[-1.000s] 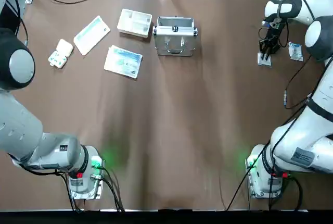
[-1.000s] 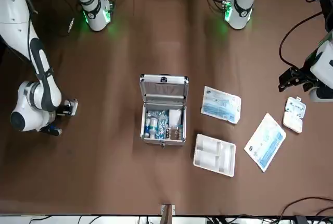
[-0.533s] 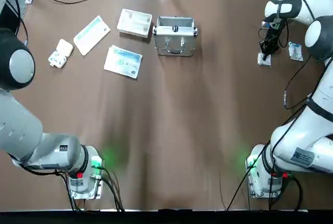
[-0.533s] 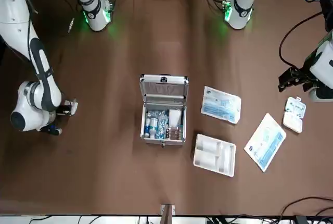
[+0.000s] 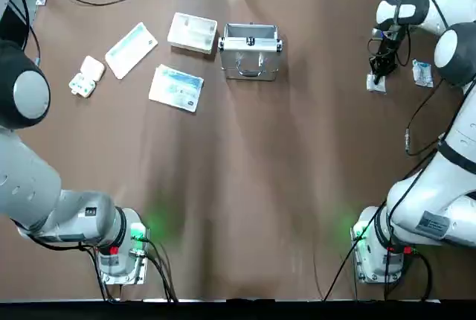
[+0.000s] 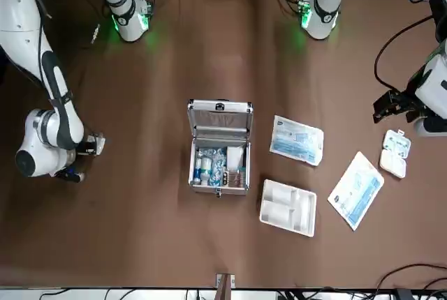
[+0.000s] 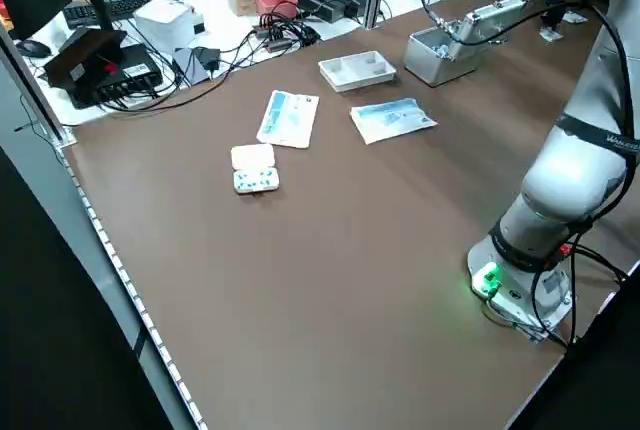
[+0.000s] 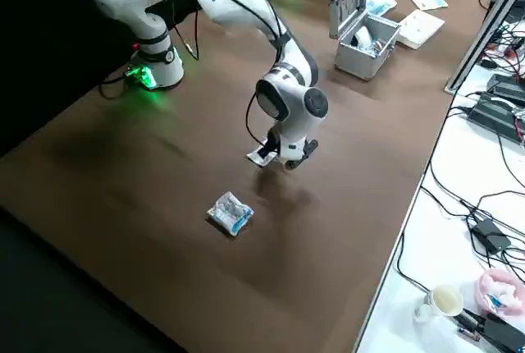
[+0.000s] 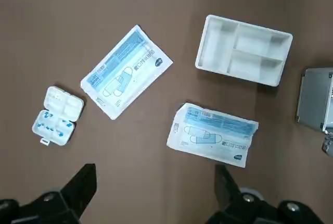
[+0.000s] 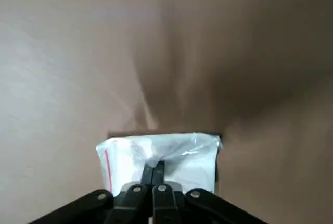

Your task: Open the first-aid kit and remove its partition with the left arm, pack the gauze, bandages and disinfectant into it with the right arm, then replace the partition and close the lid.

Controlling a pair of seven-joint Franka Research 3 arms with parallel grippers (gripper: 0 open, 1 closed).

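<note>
1. right gripper (image 10: 156, 174): fingers pinched together on a small clear packet (image 10: 161, 156) at the table's (image 5: 297, 171) far right.
2. left gripper (image 9: 151, 193): fingers spread wide, holding nothing, above the far-left items.
3. first-aid kit (image 6: 218, 148): lid up, far centre; partition (image 6: 288, 206) just left of it.

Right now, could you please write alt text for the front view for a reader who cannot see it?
An open first-aid kit, already part-filled, stands mid-table with its partition lying beside it. The right gripper is down at a small clear packet at picture left. Two flat packets and a pill box lie at picture right.
</note>
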